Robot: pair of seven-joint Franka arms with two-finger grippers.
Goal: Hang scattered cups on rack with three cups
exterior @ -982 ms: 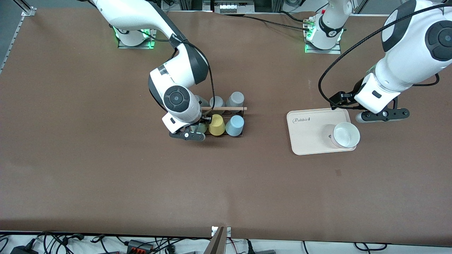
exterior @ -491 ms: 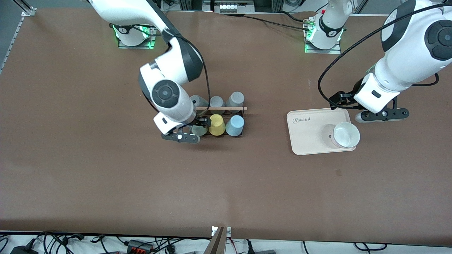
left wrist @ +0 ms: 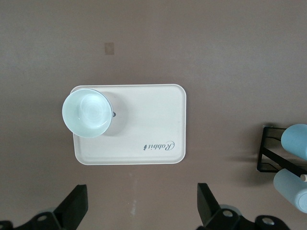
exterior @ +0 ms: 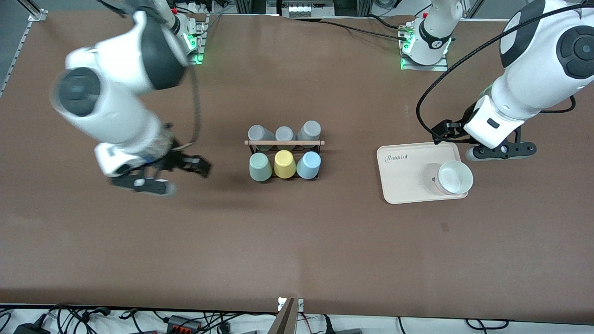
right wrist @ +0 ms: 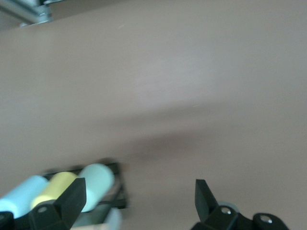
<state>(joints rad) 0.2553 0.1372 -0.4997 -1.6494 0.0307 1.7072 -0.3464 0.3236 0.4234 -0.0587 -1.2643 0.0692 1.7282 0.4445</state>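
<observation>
Brown tabletop (exterior: 297, 241), cables along both long edges. My right gripper (exterior: 160, 178) hangs spread and empty over bare table toward the right arm's end. Rack (exterior: 284, 143) mid-table, rod running lengthwise along the table; grey cups (exterior: 284, 133) in its farther row; sage-green cup (exterior: 260, 167), yellow cup (exterior: 284, 163), light blue cup (exterior: 309, 165) nearer. My left gripper (exterior: 500, 151) waits, spread, by the beige tray (exterior: 408, 181) holding a white bowl (exterior: 455, 177).

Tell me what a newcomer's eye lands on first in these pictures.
The rack mid-table draws the eye: six upturned cups on it, sage-green cup, yellow cup and light blue cup in the row nearer the camera, three grey cups in the farther row. The right gripper hangs open over bare table toward the right arm's end; the left gripper, open, waits beside the beige tray with its white bowl.
</observation>
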